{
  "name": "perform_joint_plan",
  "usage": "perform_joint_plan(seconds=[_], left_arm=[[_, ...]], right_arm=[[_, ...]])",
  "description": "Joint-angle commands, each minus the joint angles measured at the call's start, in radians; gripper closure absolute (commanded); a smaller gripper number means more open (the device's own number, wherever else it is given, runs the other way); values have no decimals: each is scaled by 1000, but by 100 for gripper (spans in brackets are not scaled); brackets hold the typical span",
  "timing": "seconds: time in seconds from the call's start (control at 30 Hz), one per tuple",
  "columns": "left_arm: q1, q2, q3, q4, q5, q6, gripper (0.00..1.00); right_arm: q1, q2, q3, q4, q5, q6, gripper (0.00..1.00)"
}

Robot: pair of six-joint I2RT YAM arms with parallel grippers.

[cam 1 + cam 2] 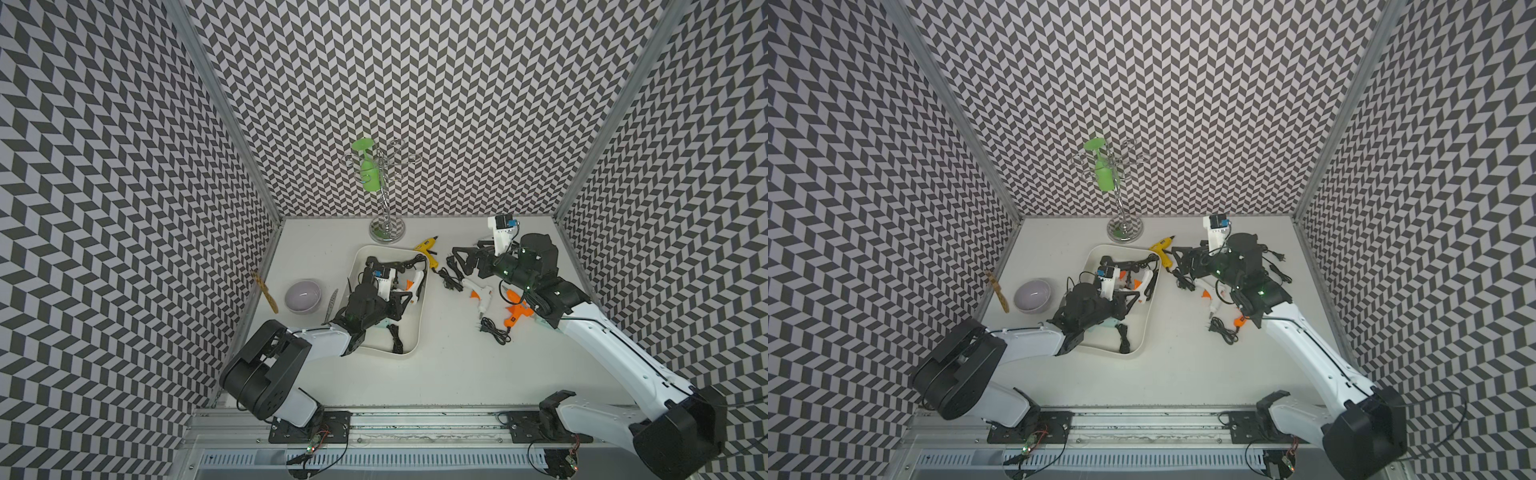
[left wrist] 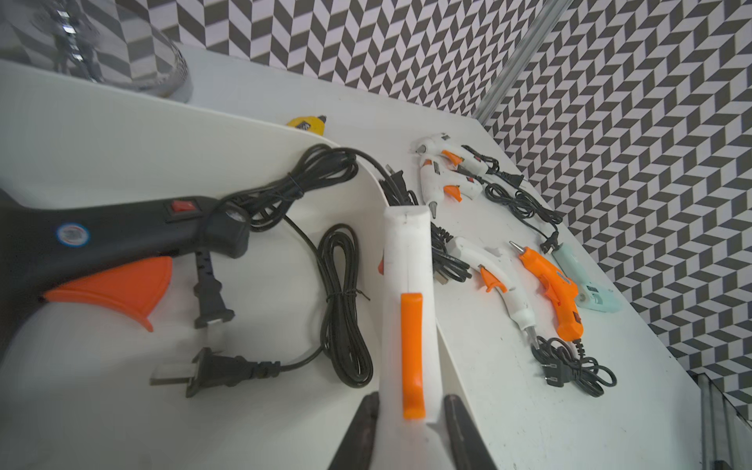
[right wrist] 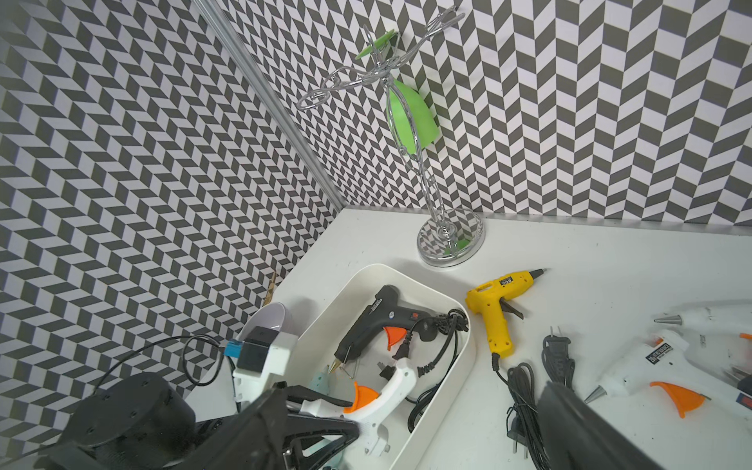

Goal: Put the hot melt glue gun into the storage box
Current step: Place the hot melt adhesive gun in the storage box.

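The cream-white storage box [image 1: 420, 324] lies left of centre in both top views. Inside it, my left gripper [image 1: 401, 284] is shut on a white hot melt glue gun [image 2: 407, 264] with an orange trigger, its jaws pressed on both sides of the body [image 2: 411, 411]. A black glue gun [image 2: 122, 236] and coiled cords also lie in the box. My right gripper [image 1: 463, 262] stands open over the table right of the box, nothing between its fingers. Beside it lies a yellow glue gun [image 3: 494, 313], also marked [image 1: 428, 249].
White glue guns [image 1: 478, 291], an orange one [image 1: 517, 309], a teal one [image 2: 590, 285] and black cords [image 1: 496, 330] lie under and around my right arm. A chrome stand [image 1: 386, 228] with a green cup stands behind the box. A grey bowl [image 1: 302, 296] sits left of it.
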Motion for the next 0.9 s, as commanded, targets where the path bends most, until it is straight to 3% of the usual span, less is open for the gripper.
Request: perform_joint_plan(seconds=[0.0, 0.2, 0.33, 0.43, 0.5, 0.7, 0.87], left_arm=[[28, 72, 43, 10, 25, -113, 100], [41, 157, 57, 14, 61, -228, 100], [47, 258, 92, 43, 154, -325, 84], [54, 312, 107, 46, 223, -418, 79], [55, 311, 98, 56, 240, -446, 66], [40, 173, 118, -157, 122, -360, 40], [29, 85, 169, -352, 20, -303, 33]], right_arm=[[-10, 10, -5, 32, -5, -19, 1], [-38, 17, -31, 27, 19, -21, 1], [-59, 49, -41, 18, 29, -28, 1], [-75, 90, -40, -20, 84, -40, 1], [-91, 124, -43, -58, 127, -36, 1], [-146, 206, -49, -132, 177, -34, 1], [-159, 253, -67, -125, 198, -18, 1]])
